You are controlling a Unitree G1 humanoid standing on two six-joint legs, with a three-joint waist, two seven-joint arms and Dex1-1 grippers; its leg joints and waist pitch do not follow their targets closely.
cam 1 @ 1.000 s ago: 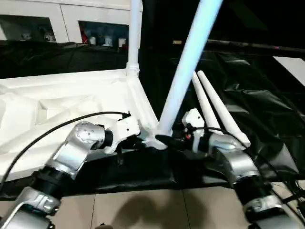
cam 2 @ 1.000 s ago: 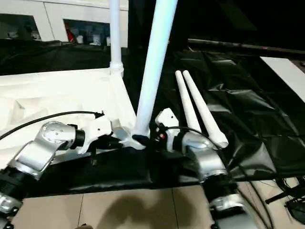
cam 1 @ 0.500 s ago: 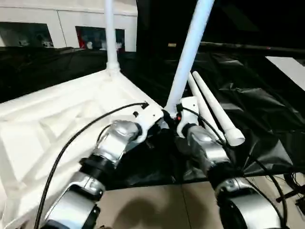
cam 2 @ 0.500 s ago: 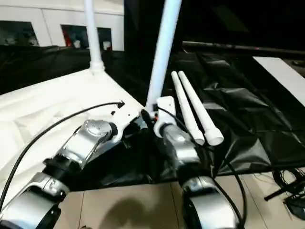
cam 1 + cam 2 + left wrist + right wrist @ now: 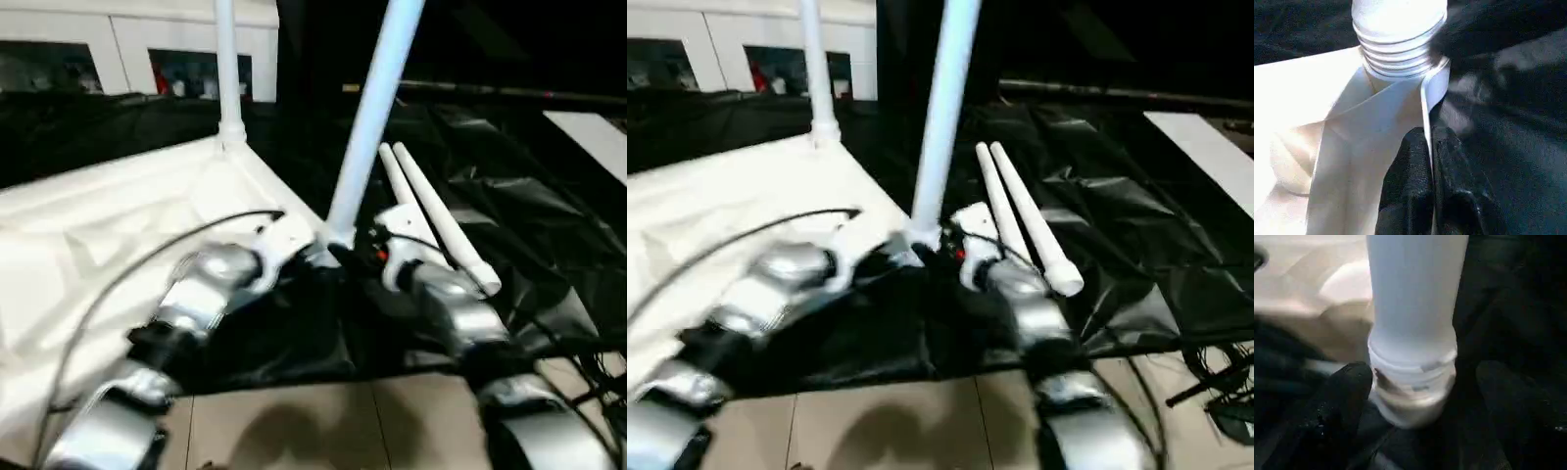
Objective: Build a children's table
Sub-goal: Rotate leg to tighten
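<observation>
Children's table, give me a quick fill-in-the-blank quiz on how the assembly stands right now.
1. The number of legs standing up from the tabletop is ____.
2. The number of loose legs lying on the black cloth is ____.
3. The left gripper pinches the tabletop's ____ beside the near leg.
4. The right gripper has one finger on each side of the near leg's ____ end.

Missing words: two; two; edge; threaded
</observation>
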